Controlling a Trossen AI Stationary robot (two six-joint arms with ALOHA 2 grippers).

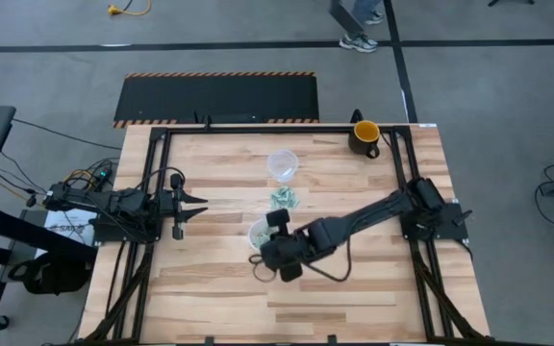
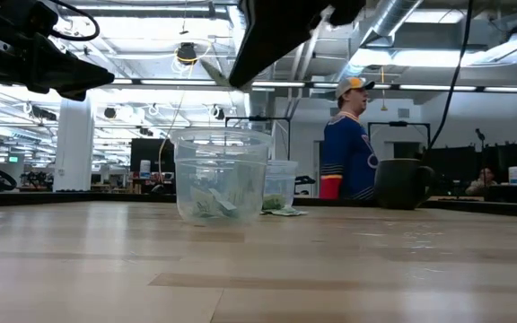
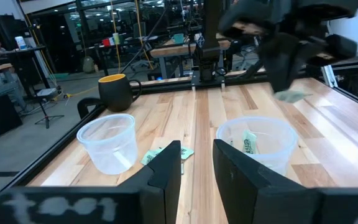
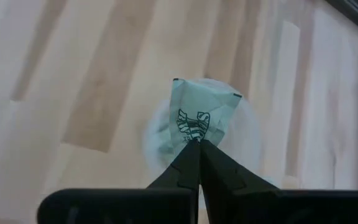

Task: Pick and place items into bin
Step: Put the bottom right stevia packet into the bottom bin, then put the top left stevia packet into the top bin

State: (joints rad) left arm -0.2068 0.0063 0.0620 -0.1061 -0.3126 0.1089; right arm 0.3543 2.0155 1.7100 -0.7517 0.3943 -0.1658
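Two arms share your wooden table (image 1: pixel 354 288). Your right arm reaches to the table's middle, its right pincer (image 4: pixel 199 144) pinched shut on one pale green packet (image 4: pixel 201 115) above the near clear cup (image 1: pixel 261 234), which already holds a few packets. Your left pincer (image 1: pixel 192 207) waits at the left edge, fingers parted narrowly, holding nothing. A second clear cup (image 1: pixel 283 164) stands farther back, a yellow-and-dark mug (image 1: pixel 365 137) near the far right corner. The remaining items (image 1: pixel 285 199) lie heaped between the two cups.
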